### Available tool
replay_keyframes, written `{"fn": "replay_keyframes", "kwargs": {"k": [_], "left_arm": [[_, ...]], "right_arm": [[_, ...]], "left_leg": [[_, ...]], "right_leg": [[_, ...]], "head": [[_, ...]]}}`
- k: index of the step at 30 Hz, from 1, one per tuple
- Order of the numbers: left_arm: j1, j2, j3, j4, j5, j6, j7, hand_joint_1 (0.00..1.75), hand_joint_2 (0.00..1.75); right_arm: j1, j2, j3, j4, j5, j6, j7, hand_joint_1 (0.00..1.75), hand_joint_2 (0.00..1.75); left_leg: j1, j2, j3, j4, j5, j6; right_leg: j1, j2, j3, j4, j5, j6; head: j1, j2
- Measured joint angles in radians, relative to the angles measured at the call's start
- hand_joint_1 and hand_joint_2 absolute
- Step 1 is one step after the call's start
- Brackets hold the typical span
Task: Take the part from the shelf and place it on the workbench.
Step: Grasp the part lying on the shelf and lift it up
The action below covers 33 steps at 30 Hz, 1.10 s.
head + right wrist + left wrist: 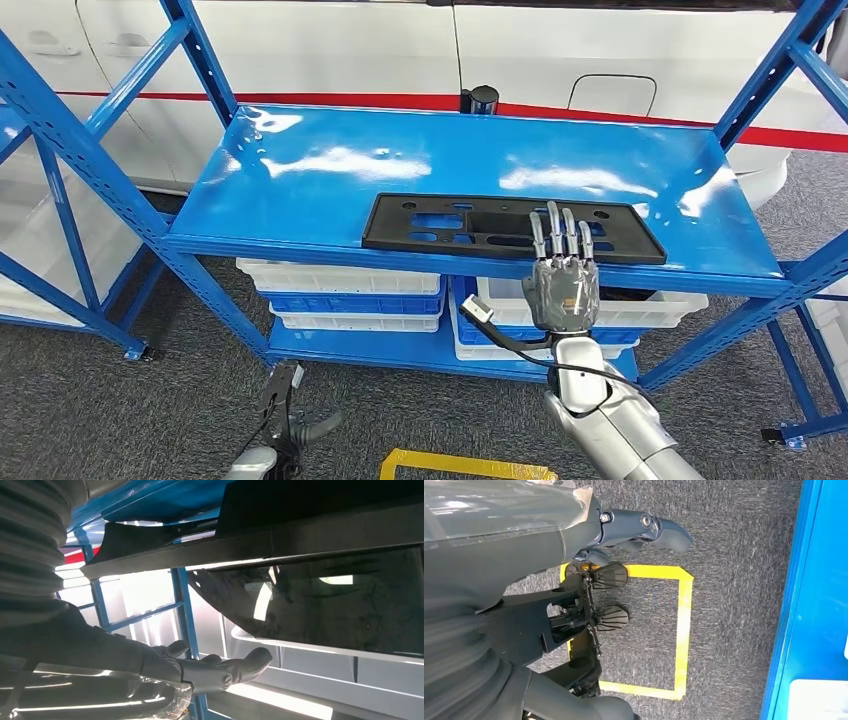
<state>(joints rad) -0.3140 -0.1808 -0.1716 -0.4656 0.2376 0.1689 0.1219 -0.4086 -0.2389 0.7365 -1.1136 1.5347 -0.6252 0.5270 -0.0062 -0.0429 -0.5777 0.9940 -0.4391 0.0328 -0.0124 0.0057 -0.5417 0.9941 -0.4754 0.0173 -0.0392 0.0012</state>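
The right hand (pixel 562 285) is raised in front of the blue metal shelf (pixel 300 170), with its fingers (pixel 556 232) straight, close together and pointing up. The fingers overlap the near edge of the flat black plastic part with rectangular cut-outs (pixel 420 225), which lies on the shelf board just beyond the hand and extends to both sides of it. The hand holds nothing and is open; whether the fingertips touch the part, I cannot tell. In the right wrist view the fingers are below the dark underside of the part (pixel 320 535). Behind the hand, on the lower board, stand white plastic crates (pixel 340 280). The left hand (pixel 285 425) hangs low, far from the part, over grey carpet (pixel 734 540) with a yellow tape square (pixel 683 630); it holds nothing, fingers loosely apart.
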Motion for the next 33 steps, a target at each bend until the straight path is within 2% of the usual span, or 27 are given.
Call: {"fn": "replay_keyframes", "kwargs": {"k": [8, 13, 16, 19, 21, 26, 27, 30, 31, 33], "left_arm": [[-0.035, -0.006, -0.025, 0.021, -0.01, -0.016, 0.004, 0.0, 1.75], [-0.049, -0.008, -0.038, 0.031, -0.017, -0.011, -0.021, 0.0, 1.75], [-0.054, -0.01, -0.044, 0.035, -0.034, 0.03, -0.073, 0.0, 1.75], [-0.056, -0.014, -0.063, 0.036, -0.103, 0.15, -0.161, 0.0, 1.75], [-0.058, -0.017, -0.078, 0.036, -0.131, 0.194, -0.195, 0.0, 1.75], [-0.059, -0.023, -0.089, 0.037, -0.082, 0.095, -0.175, 0.0, 1.75], [-0.059, -0.025, -0.089, 0.038, -0.072, 0.08, -0.172, 0.0, 1.75], [-0.061, -0.029, -0.089, 0.043, -0.05, 0.052, -0.165, 0.0, 0.44], [-0.063, -0.031, -0.089, 0.047, -0.042, 0.041, -0.163, 0.0, 0.0], [-0.067, -0.032, -0.088, 0.053, -0.023, 0.023, -0.158, 0.0, 0.0]], "right_arm": [[-0.009, 0.018, -0.029, 0.018, 0.0, 0.0, 0.03, 0.0, 1.75], [-0.046, 0.035, -0.07, 0.048, 0.0, 0.0, -0.007, 0.0, 1.75], [-0.075, 0.055, -0.108, 0.081, 0.0, 0.0, -0.049, 0.0, 1.75], [-0.106, 0.073, -0.139, 0.124, 0.0, 0.001, -0.065, 0.0, 1.75], [-0.122, 0.083, -0.154, 0.15, 0.0, 0.003, -0.075, 0.0, 1.75], [-0.163, 0.122, -0.198, 0.222, 0.0, 0.006, -0.125, 0.0, 1.75], [-0.171, 0.129, -0.206, 0.237, 0.0, 0.006, -0.132, 0.44, 1.75], [-0.19, 0.151, -0.23, 0.286, 0.0, 0.006, -0.16, 1.75, 1.75], [-0.196, 0.161, -0.242, 0.305, 0.0, 0.006, -0.178, 1.75, 1.75], [-0.204, 0.179, -0.273, 0.336, 0.0, 0.007, -0.222, 1.75, 1.75]], "left_leg": [[0.0, 0.0, 0.0, 0.0, 0.0, 0.0], [0.0, 0.0, 0.0, 0.001, 0.0, 0.0], [0.0, 0.0, 0.0, 0.001, 0.0, 0.0], [0.0, 0.0, 0.0, 0.001, 0.0, 0.0], [0.0, 0.0, -0.001, 0.001, 0.0, 0.0], [0.0, 0.001, -0.001, 0.001, 0.0, 0.0], [0.0, 0.001, -0.001, 0.001, 0.0, 0.0], [0.0, 0.0, -0.001, 0.001, 0.0, 0.0], [0.0, 0.0, -0.001, 0.001, 0.0, 0.0], [0.0, 0.0, -0.001, 0.001, 0.0, 0.0]], "right_leg": [[0.0, 0.0, 0.0, 0.0, 0.0, 0.0], [0.0, 0.0, 0.0, 0.0, 0.0, 0.0], [0.0, 0.0, 0.0, 0.0, 0.0, 0.0], [0.0, 0.0, 0.0, 0.0, 0.0, 0.0], [0.0, 0.0, 0.0, 0.0, 0.0, 0.0], [0.0, 0.001, -0.001, 0.0, 0.0, 0.0], [0.0, 0.001, -0.001, 0.0, 0.0, 0.0], [0.0, 0.001, -0.001, 0.0, 0.0, 0.0], [0.0, 0.001, -0.001, 0.0, 0.0, 0.0], [0.0, 0.001, -0.001, 0.0, 0.0, 0.0]], "head": [[0.0, 0.0], [0.0, 0.0], [0.0, 0.0], [0.0, 0.0], [0.0, 0.0], [0.0, 0.0], [0.0, 0.0], [0.0, 0.0], [0.0, 0.0], [0.0, 0.0]]}}
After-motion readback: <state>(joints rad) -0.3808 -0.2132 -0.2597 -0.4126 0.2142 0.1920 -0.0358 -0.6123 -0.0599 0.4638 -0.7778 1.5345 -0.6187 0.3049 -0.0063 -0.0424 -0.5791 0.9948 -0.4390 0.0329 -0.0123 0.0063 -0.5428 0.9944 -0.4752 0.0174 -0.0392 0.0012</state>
